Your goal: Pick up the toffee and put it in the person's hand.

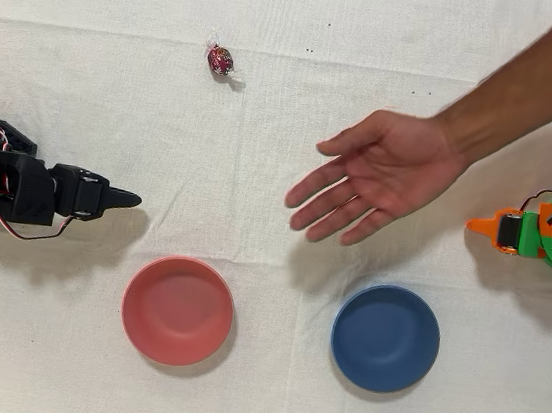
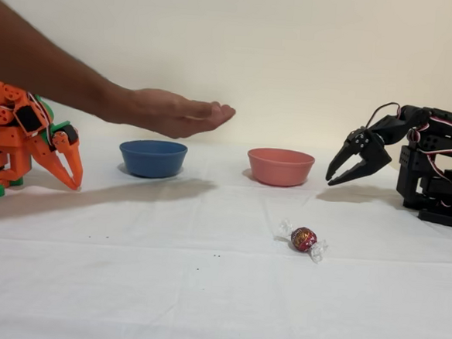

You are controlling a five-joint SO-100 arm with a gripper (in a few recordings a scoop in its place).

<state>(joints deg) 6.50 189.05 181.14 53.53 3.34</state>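
The toffee (image 1: 220, 60) (image 2: 304, 239) is a small dark red foil candy with clear twisted ends, lying alone on the white cloth. My black gripper (image 1: 134, 199) (image 2: 334, 179) hovers low at the left edge in the overhead view, shut and holding nothing, well short of the candy. The person's hand (image 1: 381, 175) (image 2: 176, 112) is held palm up above the table with its fingers spread. Its forearm comes in from the upper right in the overhead view.
A pink bowl (image 1: 178, 310) (image 2: 280, 166) and a blue bowl (image 1: 385, 338) (image 2: 152, 157) stand near the front edge in the overhead view. The idle orange arm (image 1: 540, 234) (image 2: 34, 144) rests opposite the black arm. White cloth (image 1: 253, 395) covers the table.
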